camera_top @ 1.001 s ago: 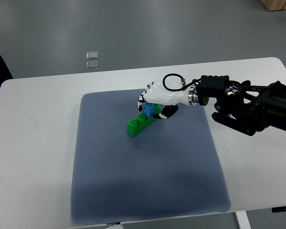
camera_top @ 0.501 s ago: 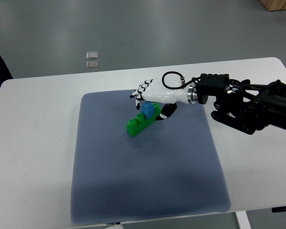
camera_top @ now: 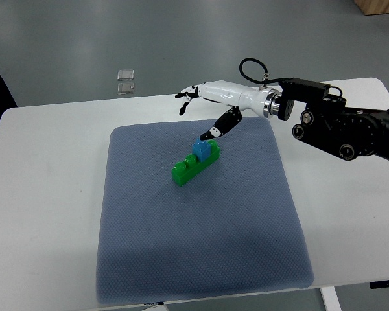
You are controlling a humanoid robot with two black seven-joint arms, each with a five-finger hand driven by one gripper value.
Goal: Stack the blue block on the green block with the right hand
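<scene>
Sitting on the green block [camera_top: 192, 166], the blue block [camera_top: 205, 150] rests mid-mat [camera_top: 149, 253]; the right hand [camera_top: 211, 98] hovers above, fingers apart, over the white bench [camera_top: 45, 194].

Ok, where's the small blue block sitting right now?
In the top view the small blue block sits on the right end of the long green block, near the middle of the grey mat, just below the open white right hand.

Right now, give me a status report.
Right hand open, holding nothing. Blue block seated on green block. Nothing in the way.
</scene>
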